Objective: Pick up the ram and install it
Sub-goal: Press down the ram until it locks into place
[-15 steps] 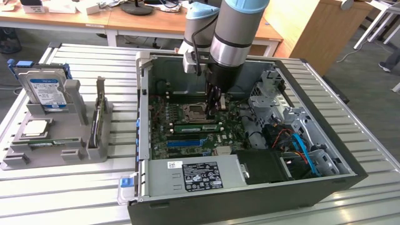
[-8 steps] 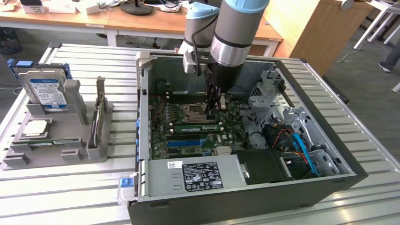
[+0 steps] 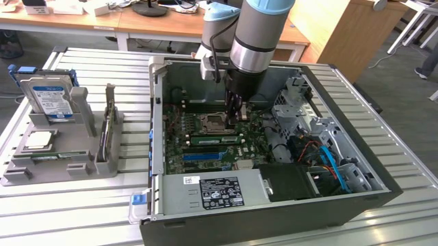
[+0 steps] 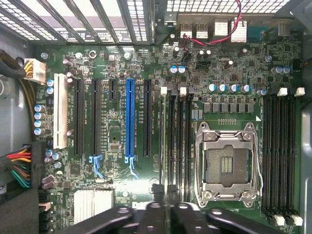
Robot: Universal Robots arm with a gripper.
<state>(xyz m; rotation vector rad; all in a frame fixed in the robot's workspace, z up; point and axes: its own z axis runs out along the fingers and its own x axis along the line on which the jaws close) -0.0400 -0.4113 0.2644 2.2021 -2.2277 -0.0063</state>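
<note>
Gripper [image 3: 237, 117] on grey robot arm hangs low inside open black computer case [image 3: 274, 223], over green motherboard [image 4: 122, 58] beside silver processor socket [image 4: 226, 163]; can't tell how wide it stands. Slim green ram stick [image 3: 215, 138] lies along black slot just beside it, contact unclear. Case sits on slatted metal tabletop [image 3: 68, 215].

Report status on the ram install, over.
End effector low inside the case, over the motherboard. Ram in the memory slots beside the CPU socket; seating unconfirmed. Nothing lies across them.
</note>
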